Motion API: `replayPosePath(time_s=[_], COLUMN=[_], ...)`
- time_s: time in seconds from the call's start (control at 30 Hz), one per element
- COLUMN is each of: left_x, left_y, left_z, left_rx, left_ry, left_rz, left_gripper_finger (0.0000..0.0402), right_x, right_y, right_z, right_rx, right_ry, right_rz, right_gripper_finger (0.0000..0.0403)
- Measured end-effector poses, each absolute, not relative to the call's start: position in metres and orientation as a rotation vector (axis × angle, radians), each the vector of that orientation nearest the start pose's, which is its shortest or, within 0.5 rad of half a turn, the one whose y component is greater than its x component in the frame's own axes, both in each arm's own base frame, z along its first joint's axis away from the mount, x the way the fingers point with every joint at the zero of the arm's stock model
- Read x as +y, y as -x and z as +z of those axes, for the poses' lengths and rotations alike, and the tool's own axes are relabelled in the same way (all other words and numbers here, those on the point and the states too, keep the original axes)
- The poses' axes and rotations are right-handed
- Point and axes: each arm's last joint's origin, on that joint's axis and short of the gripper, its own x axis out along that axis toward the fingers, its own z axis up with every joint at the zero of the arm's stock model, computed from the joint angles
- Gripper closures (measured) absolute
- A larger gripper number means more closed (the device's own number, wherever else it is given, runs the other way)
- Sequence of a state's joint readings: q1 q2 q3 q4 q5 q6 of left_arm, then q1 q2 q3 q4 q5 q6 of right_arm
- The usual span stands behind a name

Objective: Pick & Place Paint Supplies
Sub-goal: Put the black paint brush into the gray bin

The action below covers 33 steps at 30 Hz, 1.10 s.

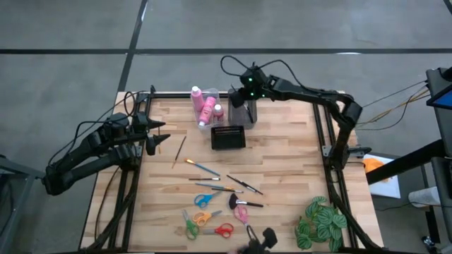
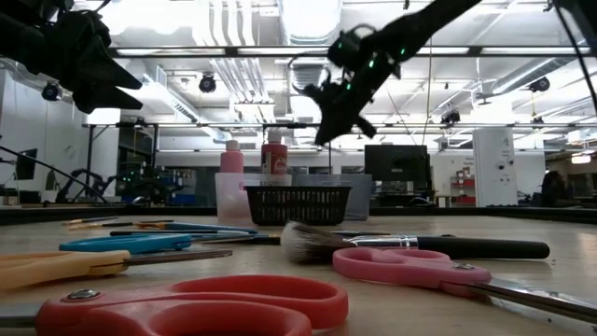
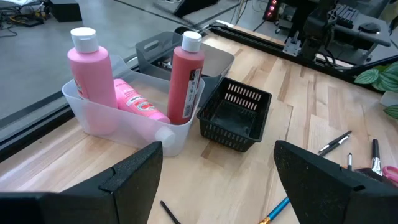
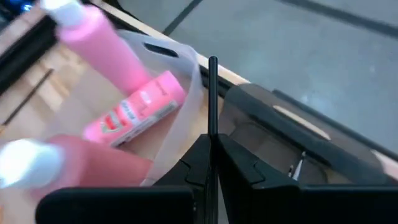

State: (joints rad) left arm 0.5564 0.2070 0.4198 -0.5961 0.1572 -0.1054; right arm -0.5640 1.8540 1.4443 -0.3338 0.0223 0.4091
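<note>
**Right arm carrying a brush to the far bins**

The right hand is hovering over the smoky translucent bin at the far edge of the bench, its fingers clenched on a thin black paintbrush that is standing up between them. The step in hand appears to be dropping that brush into the bin. Doing it well probably means centring the hand over the bin's opening, lowering until the brush is inside the walls, then releasing, so the handle is not tipping out over the rim.

The clear tub just beside that bin is holding the three pink paint bottles, two upright and one lying between them; the hand should be keeping clear of their white caps. A black mesh basket is sitting just in front of the bins.

The left hand is waiting at the bench's left edge, fingers spread wide and grasping nothing, near a wooden-handled brush.

More supplies are lying mid-bench and toward the near edge: a blue-handled brush, black brushes, a fluffy-headed brush, and small scissors in blue, orange, green, red and pink. A leafy green plant is standing at the near right corner, well apart from the work.
</note>
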Motion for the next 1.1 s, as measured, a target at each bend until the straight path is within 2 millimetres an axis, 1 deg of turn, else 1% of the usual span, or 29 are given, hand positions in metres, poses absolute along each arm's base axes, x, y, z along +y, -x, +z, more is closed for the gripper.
replayPosePath(time_s=[0.1,0.2,0.37,0.43,0.57,0.9,1.0,1.1], left_x=[0.037,0.037,0.037,0.037,0.037,0.037,0.037,0.037], left_y=[-0.068,-0.068,-0.068,-0.068,-0.068,-0.068,-0.068,-0.068], left_z=[0.232,0.232,0.232,0.232,0.232,0.232,0.232,0.232], left_rx=[0.341,0.341,0.341,0.341,0.341,0.341,0.341,0.341], left_ry=[0.238,0.238,0.238,0.238,0.238,0.238,0.238,0.238], left_rz=[0.414,0.413,0.414,0.413,0.414,0.414,0.413,0.413], left_gripper_finger=[0.0091,0.0091,0.0091,0.0091,0.0091,0.0091,0.0091,0.0091], right_x=[-0.230,-0.234,-0.235,-0.236,-0.237,-0.237,-0.237,-0.237], right_y=[-0.353,-0.357,-0.362,-0.363,-0.362,-0.361,-0.361,-0.362], right_z=[0.226,0.206,0.185,0.185,0.190,0.190,0.190,0.190], right_rx=[0.645,0.684,0.713,0.707,0.680,0.671,0.670,0.669], right_ry=[-0.639,-0.697,-0.771,-0.791,-0.793,-0.844,-0.847,-0.847], right_rz=[-0.736,-0.747,-0.742,-0.746,-0.757,-0.770,-0.769,-0.769], right_gripper_finger=[0.0385,0.0385,0.0385,0.0385,0.0385,0.0384,0.0373,0.0346])
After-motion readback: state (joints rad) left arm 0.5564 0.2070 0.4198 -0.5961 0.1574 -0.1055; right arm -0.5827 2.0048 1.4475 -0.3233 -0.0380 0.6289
